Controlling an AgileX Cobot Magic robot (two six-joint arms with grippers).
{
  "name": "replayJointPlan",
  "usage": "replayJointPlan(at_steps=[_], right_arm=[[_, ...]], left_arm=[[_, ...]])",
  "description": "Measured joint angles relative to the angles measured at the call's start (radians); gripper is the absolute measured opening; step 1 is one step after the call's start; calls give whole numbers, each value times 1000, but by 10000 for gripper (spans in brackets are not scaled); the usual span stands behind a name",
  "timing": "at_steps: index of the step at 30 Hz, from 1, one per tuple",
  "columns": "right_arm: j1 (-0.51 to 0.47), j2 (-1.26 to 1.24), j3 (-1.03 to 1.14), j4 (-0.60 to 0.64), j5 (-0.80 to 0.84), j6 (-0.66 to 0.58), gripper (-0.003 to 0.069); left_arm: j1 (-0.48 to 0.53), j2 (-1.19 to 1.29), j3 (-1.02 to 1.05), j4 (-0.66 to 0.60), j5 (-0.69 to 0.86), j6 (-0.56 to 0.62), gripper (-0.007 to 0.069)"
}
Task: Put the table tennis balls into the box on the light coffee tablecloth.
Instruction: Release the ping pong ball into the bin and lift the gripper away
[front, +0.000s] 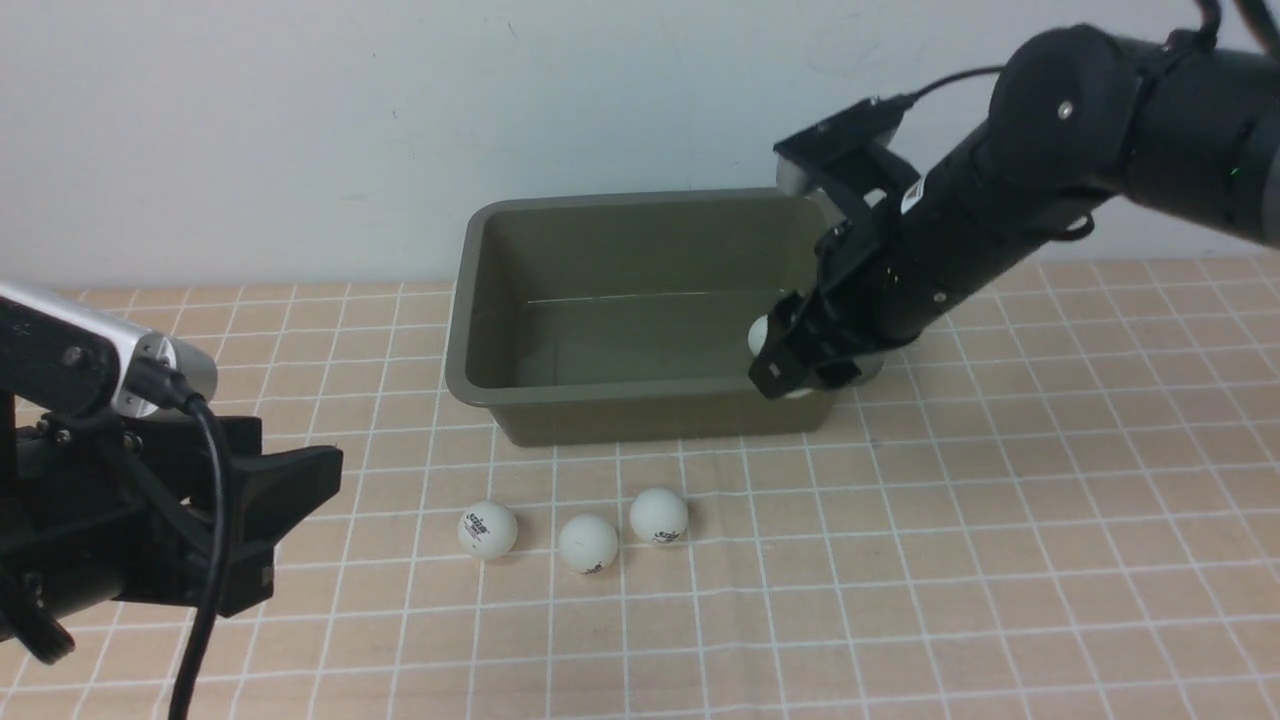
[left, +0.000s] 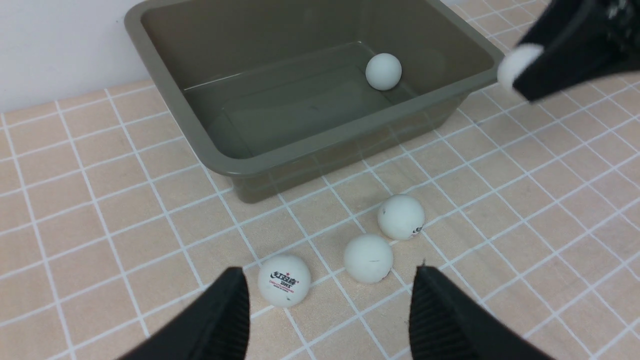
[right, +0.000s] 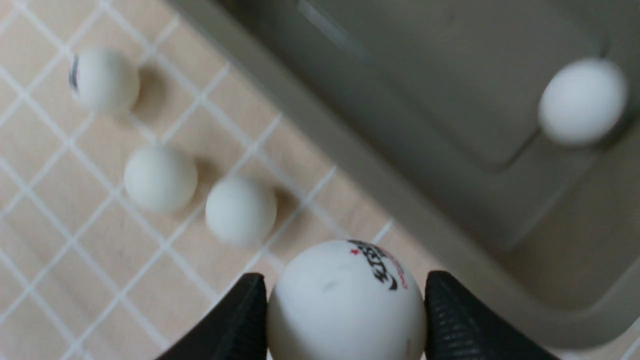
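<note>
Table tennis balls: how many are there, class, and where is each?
5 balls: three on the tablecloth in front of the box, one inside the box, one gripped in the right end effector. None appears hidden.

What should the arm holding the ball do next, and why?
Probably slide the right gripper a little further over the box before opening: the held ball seems to hang about at the box's near corner rim, not clearly above the inside.
</note>
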Motion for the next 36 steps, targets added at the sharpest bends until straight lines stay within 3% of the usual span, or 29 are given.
replayJointPlan(at_steps=[18,22,26,36], right_arm=[[0,287,-278,-17,-162,-9,366],[0,284,-284,-63,-172,-9,409],[0,278,-284,-157,-170,-9,526],[0,32,-283,-266,-90,39,526]], left_arm=[[0,0,0,0,2,0,362],[0,0,0,0,4,0,362],[0,0,0,0,18,0,362],[0,0,0,0,24,0,362]])
